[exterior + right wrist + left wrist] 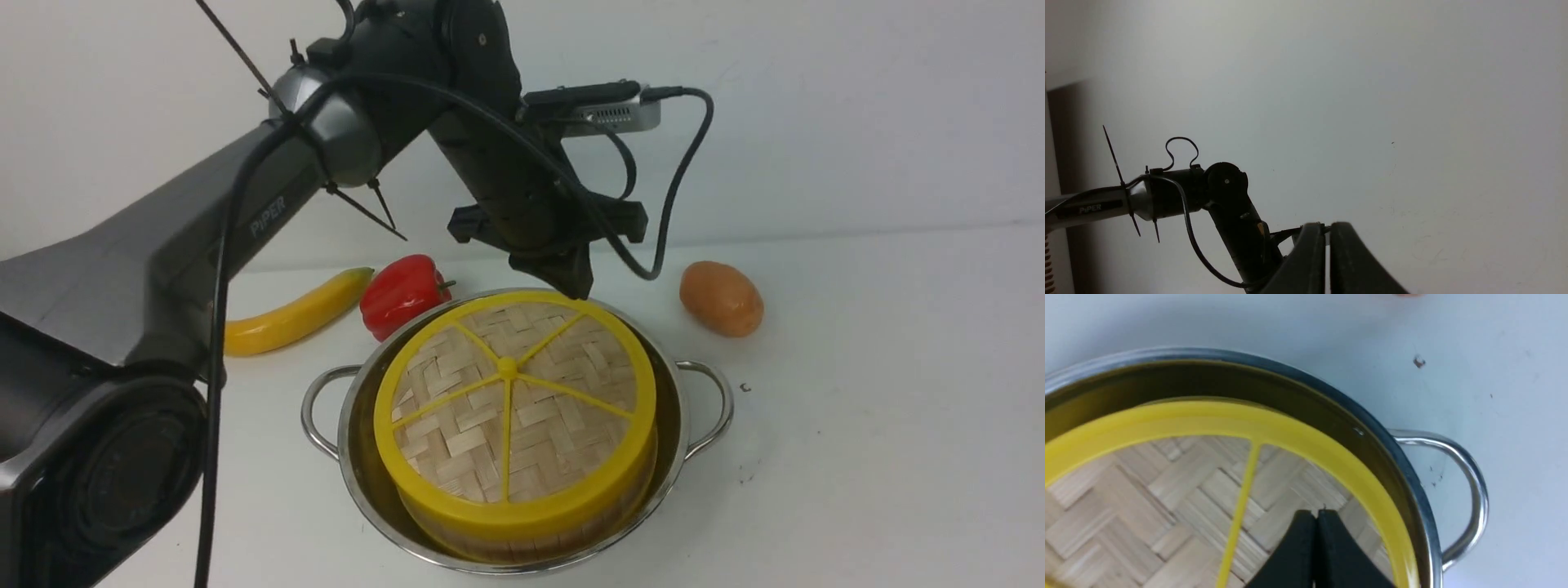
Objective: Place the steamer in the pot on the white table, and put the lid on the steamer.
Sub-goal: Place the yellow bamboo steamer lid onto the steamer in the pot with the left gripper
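Your pot (686,408) sits on the white table (882,425), and the steamer (531,531) is down inside it with only a thin band of wooden wall and yellow rim showing. The lid (510,400) lies on top, yellow rim over yellow rim, so both placements look done to me. It sits a touch tilted toward the camera; I can't tell whether it's fully seated at the far edge.

Left gripper (1316,516): closed, jaws pressed together, nothing between them, hovering just above the lid near its far edge. You can see in the left wrist view that the tips are over the weave, not on the rim. I read that as a release pose, clear of the knob. Right gripper (1327,228): also closed and empty, pointed up at the blank wall, well away from the work, parked so it doesn't crowd the left arm.

Materials: the pot is shiny stainless steel, wide and shallow, with looped wire handles on both sides. The lid is flat herringbone-woven bamboo with a smooth yellow plastic rim, five thin spokes and a small centre knob. The steamer wall is upright wooden slats.

Behind the pot sit a banana (294,314), a red pepper (400,294) and a potato (721,298), all apart from the pot.
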Controlling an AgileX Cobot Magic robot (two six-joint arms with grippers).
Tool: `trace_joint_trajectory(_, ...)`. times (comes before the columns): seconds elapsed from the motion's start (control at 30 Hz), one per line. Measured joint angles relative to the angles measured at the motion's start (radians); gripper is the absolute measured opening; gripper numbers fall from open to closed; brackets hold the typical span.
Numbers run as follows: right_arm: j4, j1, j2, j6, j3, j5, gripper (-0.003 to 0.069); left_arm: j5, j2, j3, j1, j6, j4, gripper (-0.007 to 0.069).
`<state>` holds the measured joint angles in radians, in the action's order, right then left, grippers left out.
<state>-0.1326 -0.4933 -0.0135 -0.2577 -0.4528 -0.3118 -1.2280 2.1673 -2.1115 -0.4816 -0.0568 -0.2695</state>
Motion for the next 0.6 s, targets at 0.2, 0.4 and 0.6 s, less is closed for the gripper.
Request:
trace_joint_trajectory(0.2,0.0,0.0,0.0,0.0,0.0,0.001,-0.0008,-0.007,-0.069,0.019,-0.008,0.073,-0.004,-0.0064)
trace_joint_trajectory(0.4,-0.001,0.0,0.0,0.0,0.0,0.001,-0.0008,-0.009,-0.39,0.162,-0.008,0.107,0.027,-0.0064)
trace_joint_trajectory(0.6,-0.001,0.0,0.0,0.0,0.0,0.001,-0.0008,0.059,-0.513,0.334,-0.008,0.116,-0.022,-0.0064)
